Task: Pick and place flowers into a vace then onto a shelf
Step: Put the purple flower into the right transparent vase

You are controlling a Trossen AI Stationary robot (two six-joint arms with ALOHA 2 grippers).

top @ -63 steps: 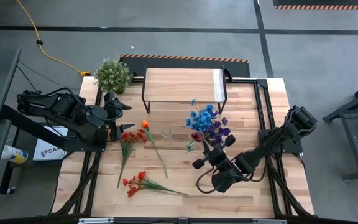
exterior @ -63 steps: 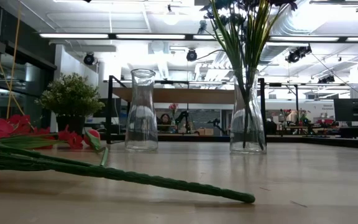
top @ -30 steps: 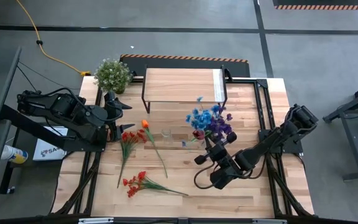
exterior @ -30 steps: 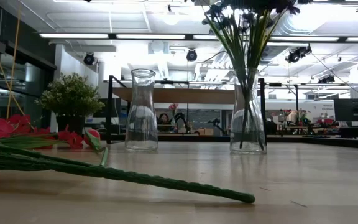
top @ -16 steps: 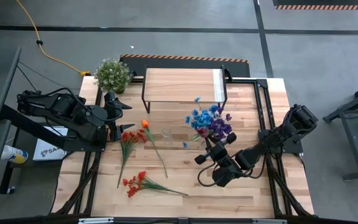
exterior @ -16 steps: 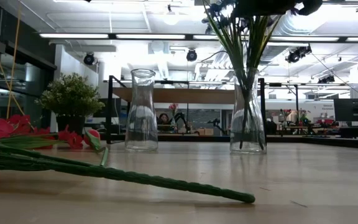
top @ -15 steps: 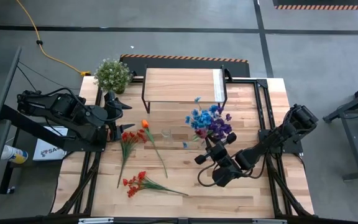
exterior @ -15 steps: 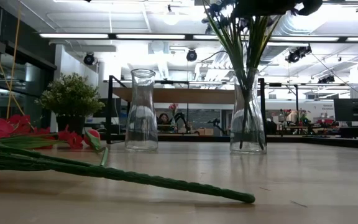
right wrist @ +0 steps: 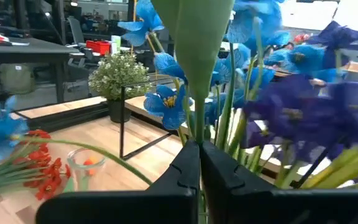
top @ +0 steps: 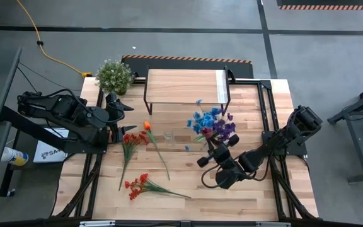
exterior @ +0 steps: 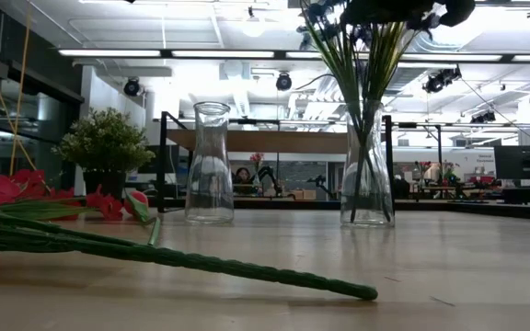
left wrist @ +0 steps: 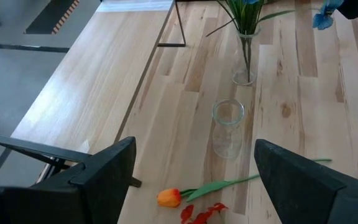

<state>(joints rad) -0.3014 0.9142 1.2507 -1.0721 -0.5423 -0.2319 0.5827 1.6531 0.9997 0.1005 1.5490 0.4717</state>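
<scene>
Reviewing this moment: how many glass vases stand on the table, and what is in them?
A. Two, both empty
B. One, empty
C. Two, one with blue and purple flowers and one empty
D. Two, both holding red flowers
C: the low view shows an empty vase beside a vase with green stalks in it, topped by blue and purple flowers in the high view.

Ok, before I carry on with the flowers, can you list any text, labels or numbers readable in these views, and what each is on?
"SA": partial dark letters on a white box beside the table's left edge under the left arm, high view; the rest is hidden.
Monitor screens in the room behind, low view: too small and blurred to read.
Red container on a desk, right wrist view: no readable print.
Vases, shelf, potted plant: no text visible.
</scene>
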